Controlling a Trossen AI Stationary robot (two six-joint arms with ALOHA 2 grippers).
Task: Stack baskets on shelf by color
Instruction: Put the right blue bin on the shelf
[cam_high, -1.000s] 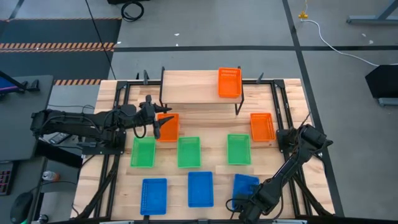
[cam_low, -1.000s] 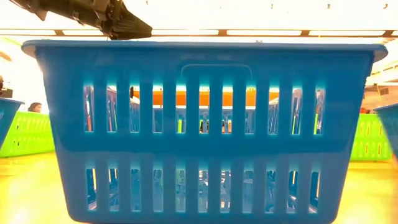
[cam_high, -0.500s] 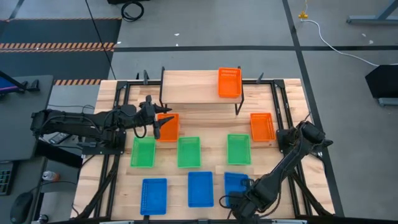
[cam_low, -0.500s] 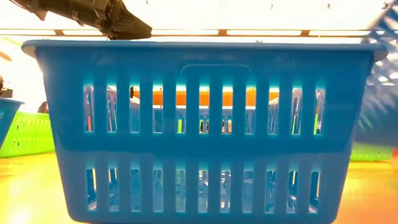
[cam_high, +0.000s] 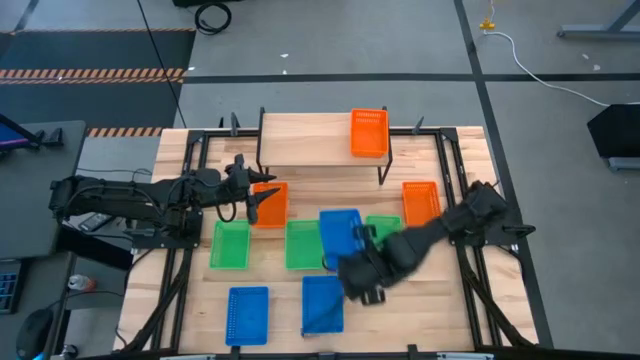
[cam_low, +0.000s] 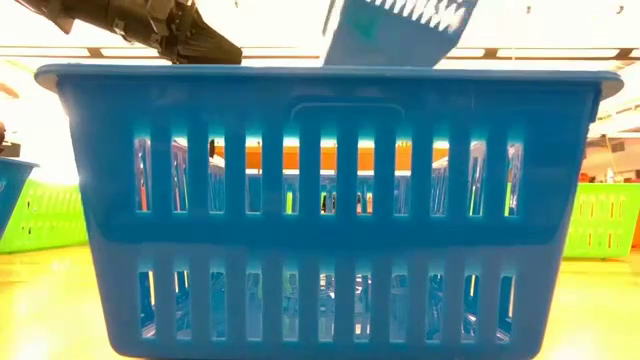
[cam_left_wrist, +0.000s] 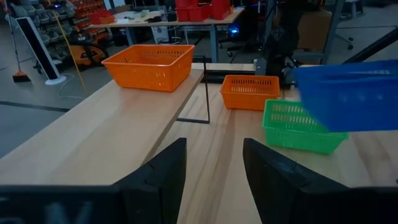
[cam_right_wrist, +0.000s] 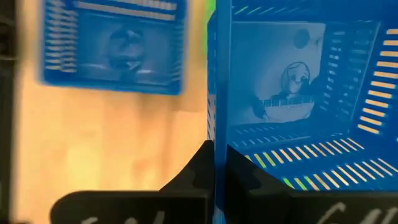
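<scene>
Right gripper (cam_high: 352, 262) has its fingers pinched on a blue basket (cam_high: 341, 238), lifted from lower right to frame center, while left gripper (cam_high: 262, 194) stays wide by the orange basket (cam_high: 272, 203).

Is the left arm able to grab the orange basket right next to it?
Probably yes. The left gripper is open and hovers at the edge of that orange basket, with nothing between them. The right gripper is off in the middle, holding a blue basket.
</scene>
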